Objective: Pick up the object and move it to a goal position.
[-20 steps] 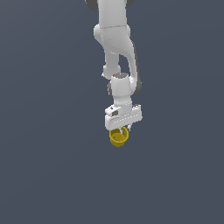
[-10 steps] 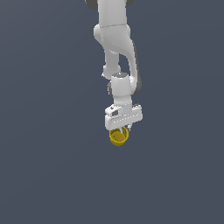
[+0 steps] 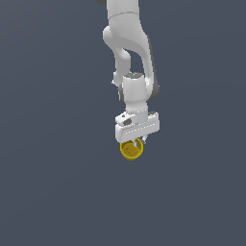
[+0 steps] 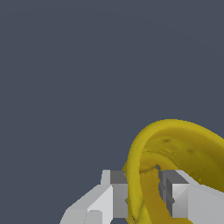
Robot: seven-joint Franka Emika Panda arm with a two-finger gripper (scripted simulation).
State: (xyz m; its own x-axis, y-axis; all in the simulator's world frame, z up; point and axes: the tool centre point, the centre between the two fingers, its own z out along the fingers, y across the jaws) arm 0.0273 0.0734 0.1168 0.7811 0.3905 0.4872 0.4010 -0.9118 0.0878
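Gripper (image 3: 135,142) hung below arm (image 3: 129,43), pointed down. Fingers (image 4: 118,192) pinched wall of yellow cup (image 4: 175,148), one inside rim, one outside; I judged rim grip chosen because cup too wide to straddle. Cup sat directly under gripper (image 4: 143,197), tilted.

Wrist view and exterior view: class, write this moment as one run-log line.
arm: single Panda | pincer: shut on the wall of small yellow cup-shaped container | one finger inside rim, one outside | goal: not visible
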